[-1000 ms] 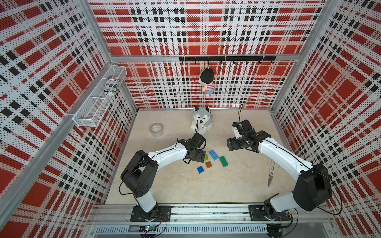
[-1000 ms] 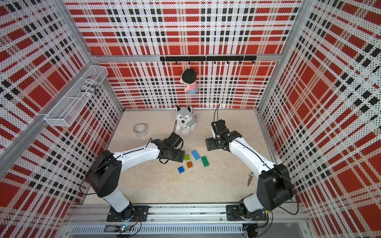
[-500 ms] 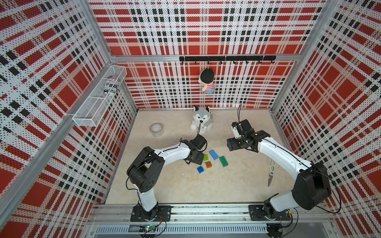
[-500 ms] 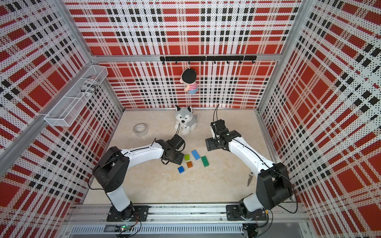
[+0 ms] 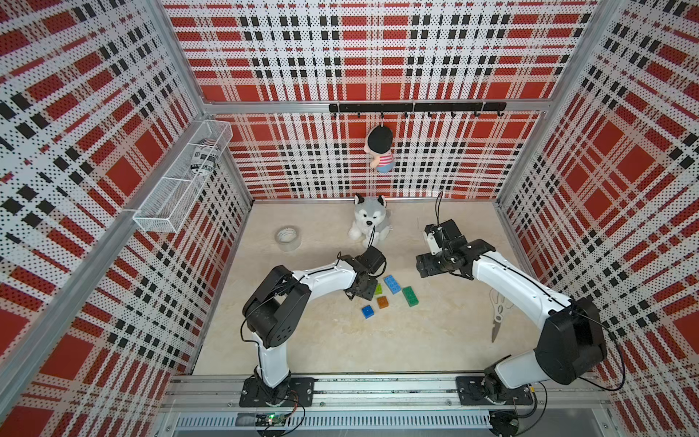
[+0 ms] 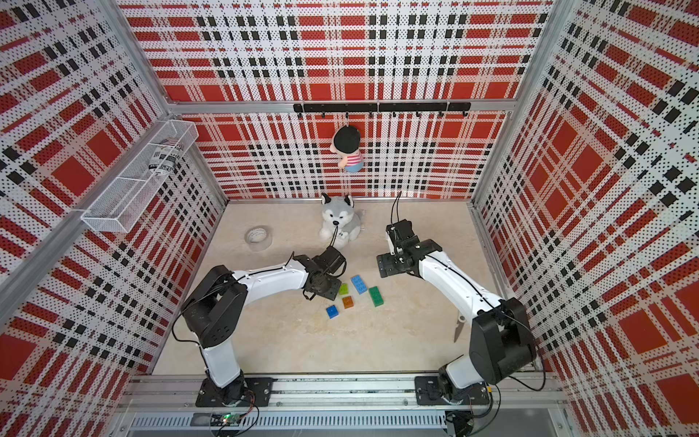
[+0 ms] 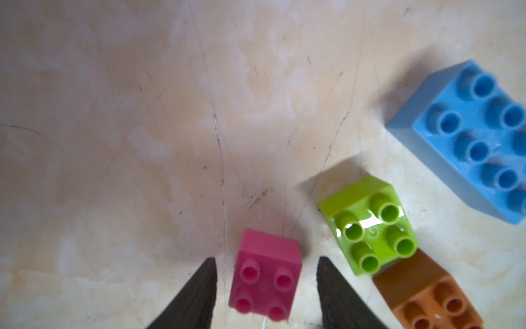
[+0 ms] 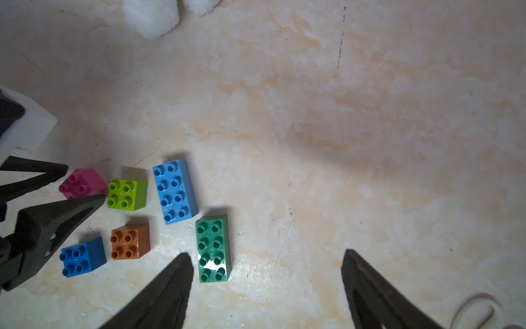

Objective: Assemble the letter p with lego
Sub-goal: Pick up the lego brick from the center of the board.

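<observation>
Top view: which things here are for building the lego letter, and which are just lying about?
For the job: pink square plastic brick, lime green square brick, orange square brick, dark blue square brick, long light blue brick, long dark green brick.
Lying about: clear tape roll, grey plush husky, metal scissors, hanging doll.

Six lego bricks lay loose and unjoined, studs up, on the beige surface point(image 8: 341, 142). The pink brick point(image 7: 266, 275) sat just beside the lime green brick point(image 7: 370, 225), with the orange brick point(image 7: 427, 296) and the dark blue brick point(image 8: 81, 256) near them. The longer light blue brick point(image 7: 469, 136) and dark green brick point(image 8: 213, 247) lay at the cluster's other side. The pink one stood between the left gripper point(image 7: 266, 258)'s parted fingers, touching neither.
</observation>
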